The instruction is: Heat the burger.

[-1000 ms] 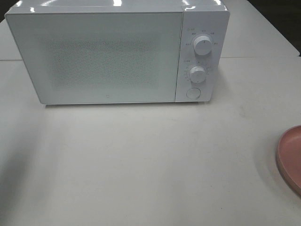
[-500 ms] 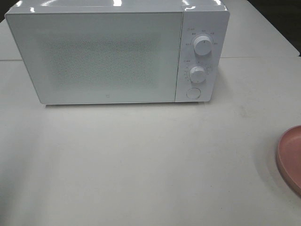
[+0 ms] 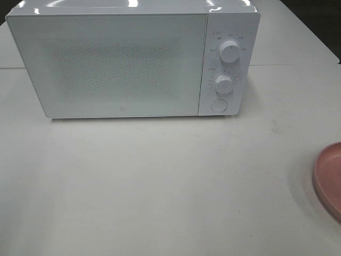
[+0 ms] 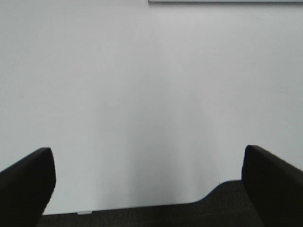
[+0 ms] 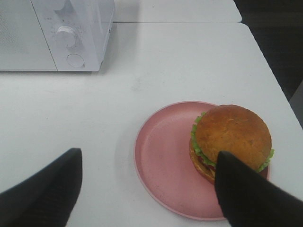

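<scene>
The burger [image 5: 232, 132], with a golden-brown bun and a green lettuce frill, sits on the right part of a pink plate [image 5: 161, 156] in the right wrist view. My right gripper [image 5: 147, 156] hangs open above the plate, and one dark finger [image 5: 246, 194] overlaps the burger's near edge in the picture. Over bare white table near its edge, my left gripper [image 4: 147, 156] is open wide with nothing between its fingers. The white microwave [image 3: 106, 64] stands at the back with its door shut. Neither gripper nor the burger shows in the exterior high view.
The pink plate's rim [image 3: 326, 178] shows at the right edge of the exterior high view. Two knobs [image 3: 229, 51] and a round button [image 3: 218, 105] sit on the microwave's right panel. Dark floor lies past the table edge [image 4: 142, 208].
</scene>
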Available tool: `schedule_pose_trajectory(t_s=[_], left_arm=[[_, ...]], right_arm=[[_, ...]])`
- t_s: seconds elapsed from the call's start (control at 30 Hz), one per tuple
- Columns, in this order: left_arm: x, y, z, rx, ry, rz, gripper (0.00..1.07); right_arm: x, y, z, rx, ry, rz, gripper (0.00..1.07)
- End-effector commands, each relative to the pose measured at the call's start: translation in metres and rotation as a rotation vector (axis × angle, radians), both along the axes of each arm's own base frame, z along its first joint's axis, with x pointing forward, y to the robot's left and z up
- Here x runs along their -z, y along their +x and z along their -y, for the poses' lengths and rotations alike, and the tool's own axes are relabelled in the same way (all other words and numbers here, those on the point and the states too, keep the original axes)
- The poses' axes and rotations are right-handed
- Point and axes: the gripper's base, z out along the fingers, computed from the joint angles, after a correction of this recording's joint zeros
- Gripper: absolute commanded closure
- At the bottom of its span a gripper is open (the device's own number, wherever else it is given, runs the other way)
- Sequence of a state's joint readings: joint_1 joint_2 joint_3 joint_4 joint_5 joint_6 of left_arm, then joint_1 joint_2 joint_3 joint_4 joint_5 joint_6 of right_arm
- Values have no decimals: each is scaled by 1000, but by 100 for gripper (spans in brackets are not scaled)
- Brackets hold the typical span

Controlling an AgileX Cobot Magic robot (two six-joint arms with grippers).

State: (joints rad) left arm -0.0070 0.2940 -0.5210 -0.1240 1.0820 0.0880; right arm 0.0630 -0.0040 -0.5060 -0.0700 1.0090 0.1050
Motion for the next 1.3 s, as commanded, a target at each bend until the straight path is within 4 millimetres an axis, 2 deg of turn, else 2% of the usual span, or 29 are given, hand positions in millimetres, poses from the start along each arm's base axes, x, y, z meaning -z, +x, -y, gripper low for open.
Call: schedule_pose_trajectory(t_s=[0.03,0.5,1.3], left_arm=[[-2,-13,0,-4,-5,95,6],[-4,-50,-1,-4,-6,331,6],[-4,-49,0,-1,-4,326,6]], right_arm=[[0,-4,0,-1,-3,37,32],[0,-4,0,-1,-3,37,32],[0,-3,0,-1,-3,32,32]])
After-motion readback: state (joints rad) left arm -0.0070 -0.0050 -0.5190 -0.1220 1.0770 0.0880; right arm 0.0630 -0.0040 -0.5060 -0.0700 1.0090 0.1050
